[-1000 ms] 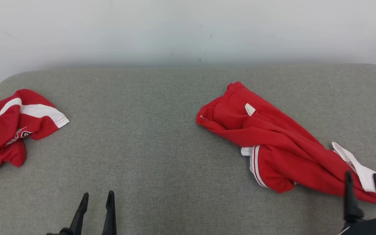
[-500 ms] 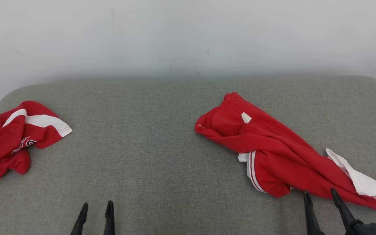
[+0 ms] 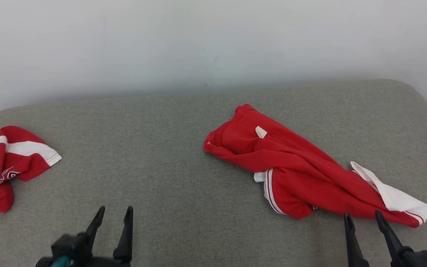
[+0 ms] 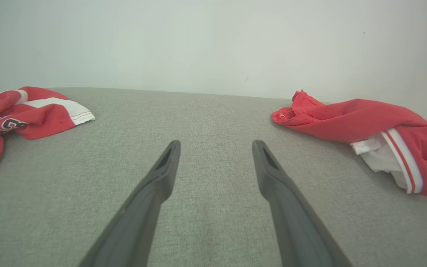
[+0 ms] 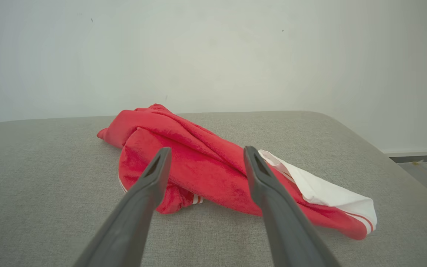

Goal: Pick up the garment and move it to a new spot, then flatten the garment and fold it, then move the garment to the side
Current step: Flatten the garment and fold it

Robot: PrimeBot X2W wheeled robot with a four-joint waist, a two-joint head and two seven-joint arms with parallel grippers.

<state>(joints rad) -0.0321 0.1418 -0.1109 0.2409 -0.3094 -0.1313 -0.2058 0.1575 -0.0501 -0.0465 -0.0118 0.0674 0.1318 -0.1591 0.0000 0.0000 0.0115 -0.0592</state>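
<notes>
Right pincer spread, empty, just short of red garment. Aim your grab at thick red fold, not thin white flap. Left pincer spread, idle.

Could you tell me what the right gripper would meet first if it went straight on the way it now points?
Most likely the crumpled red garment lying just ahead of the right gripper; its open fingers frame the near red fold, though depth is unclear.
</notes>
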